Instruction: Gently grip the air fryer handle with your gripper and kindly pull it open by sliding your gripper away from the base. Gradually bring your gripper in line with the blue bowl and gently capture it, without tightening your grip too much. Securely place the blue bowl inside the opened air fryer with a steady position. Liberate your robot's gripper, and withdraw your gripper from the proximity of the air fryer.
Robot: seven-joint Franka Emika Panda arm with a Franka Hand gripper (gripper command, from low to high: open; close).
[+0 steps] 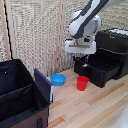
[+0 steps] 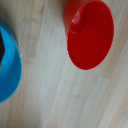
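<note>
End effector [image 1: 80,57] hangs above the counter [image 1: 95,107], over the spot between blue bowl [image 1: 58,79] and red cup [image 1: 82,83]; grasping nothing, fingers wide open. Air fryer [image 1: 112,52] at the exterior view's right, drawer [image 1: 97,70] pulled out. Bowl sits on the counter just beside the black fabric case [image 1: 22,95]. Wrist view: bowl and cup apart on wood.

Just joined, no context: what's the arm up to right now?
The air fryer drawer is already pulled out. The hand hangs above the table between the fryer and the blue bowl, holding nothing as far as the exterior view shows. The bowl sits on the wood table beside a red cup, not yet picked up. The wrist view shows both below.
</note>
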